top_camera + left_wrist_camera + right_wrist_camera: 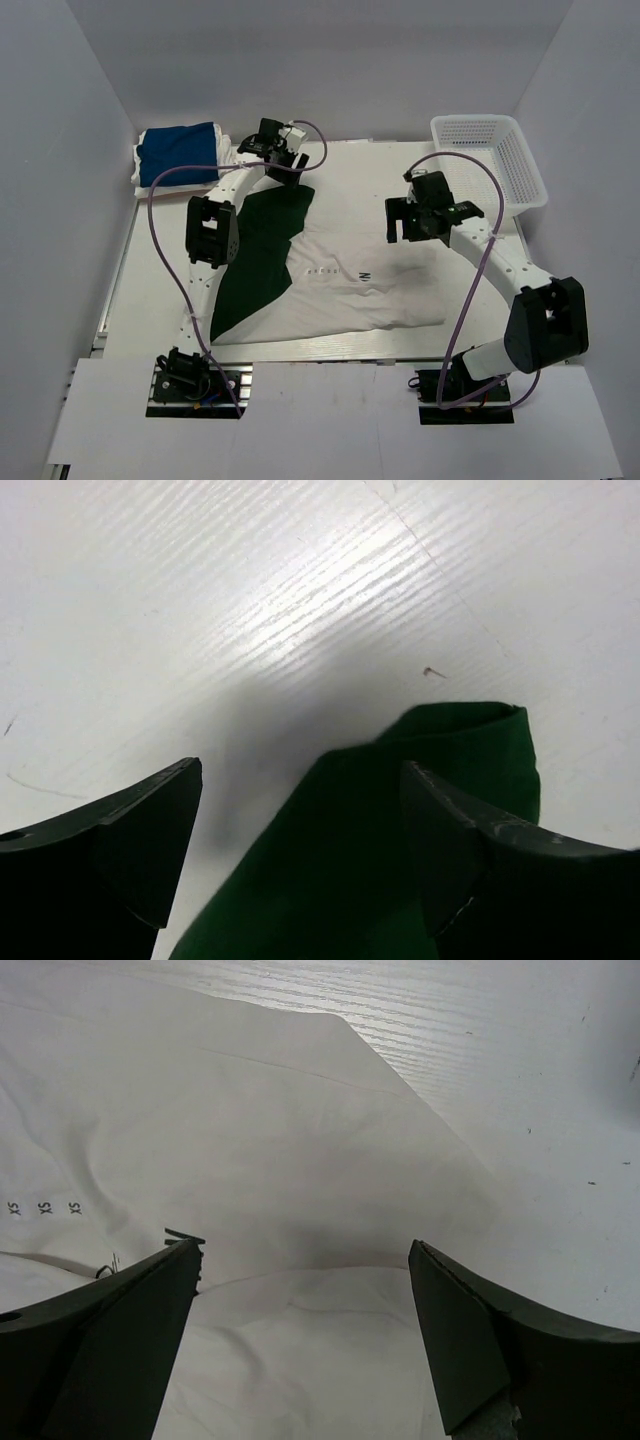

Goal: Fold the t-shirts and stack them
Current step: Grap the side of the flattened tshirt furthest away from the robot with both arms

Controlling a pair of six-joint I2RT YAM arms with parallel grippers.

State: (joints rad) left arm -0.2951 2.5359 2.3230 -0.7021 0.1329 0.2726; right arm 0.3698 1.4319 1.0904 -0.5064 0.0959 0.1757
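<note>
A white t-shirt point(370, 285) with small black print lies spread flat across the table's middle. A dark green t-shirt point(260, 250) lies over its left side, running from the far centre toward the near left. A royal blue t-shirt point(180, 152) sits folded at the back left corner. My left gripper point(288, 162) hovers at the green shirt's far corner, jaws open, with the green cloth point(400, 820) lying between the fingers point(490, 870). My right gripper point(408, 222) is open over the far right part of the white shirt point(250, 1140), nothing clamped.
A white plastic mesh basket point(490, 160) stands at the back right corner. Some white cloth point(228, 152) shows under the blue shirt's edge. Grey walls close in the left, back and right sides. Bare white tabletop point(250, 600) lies beyond the green shirt's corner.
</note>
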